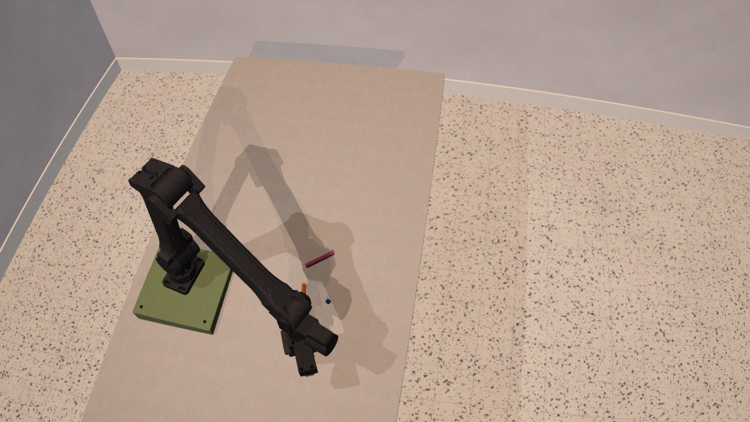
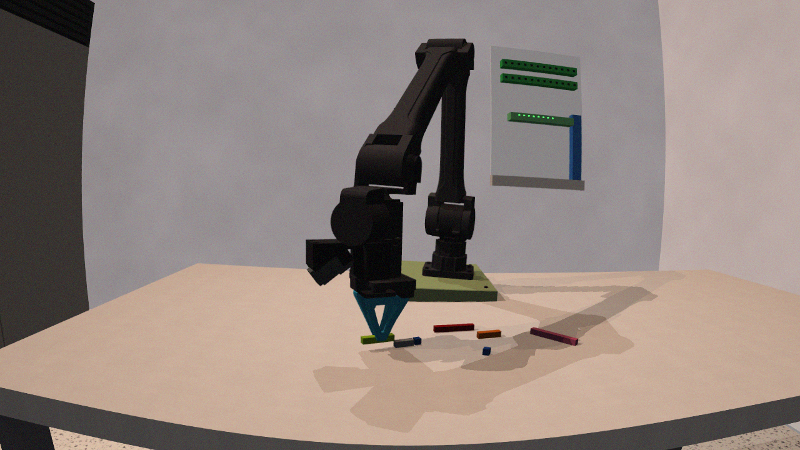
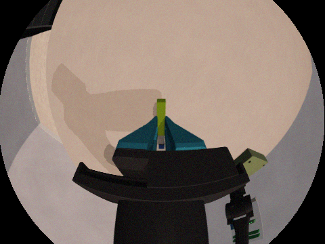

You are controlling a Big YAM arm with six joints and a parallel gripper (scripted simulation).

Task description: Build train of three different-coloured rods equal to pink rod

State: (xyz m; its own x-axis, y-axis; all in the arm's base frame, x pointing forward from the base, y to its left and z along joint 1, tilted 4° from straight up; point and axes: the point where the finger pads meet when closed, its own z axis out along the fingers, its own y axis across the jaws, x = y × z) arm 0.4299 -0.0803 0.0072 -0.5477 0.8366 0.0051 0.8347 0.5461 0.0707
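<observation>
Your pincer [image 2: 379,335] is clamped on the lime rod [image 2: 377,338], its teal fingers [image 2: 369,319] meeting in a V at the rod's middle. In the exterior view the rod lies flat, down at the desk [image 2: 167,347] — you cannot tell from these views whether it rests there or sits a hair above. The wrist view shows the lime rod running straight out ahead between the fingers, with a grey rod [image 3: 160,138] and a blue cube [image 3: 160,145] in line behind it, close under the pincer body.

In the exterior view, just to the right of the pincer, the grey rod [image 2: 402,342] lies nearly end to end with the lime one, a narrow gap between them, and the blue cube [image 2: 416,339] touches the grey rod's far end — the three form one rough line.

Further right and a little behind sits a red rod [image 2: 453,327], then an orange rod [image 2: 489,334], apart from the line. A second blue cube [image 2: 485,350] lies alone in front of the orange rod. The pink rod [image 2: 554,335] lies furthest from the pincer, well apart, angled in the arm's shadow.

From the top view the arm hides the pincer; only the pink rod, the orange rod and the loose blue cube show past it. The arm stands on a green base [image 2: 480,294].
</observation>
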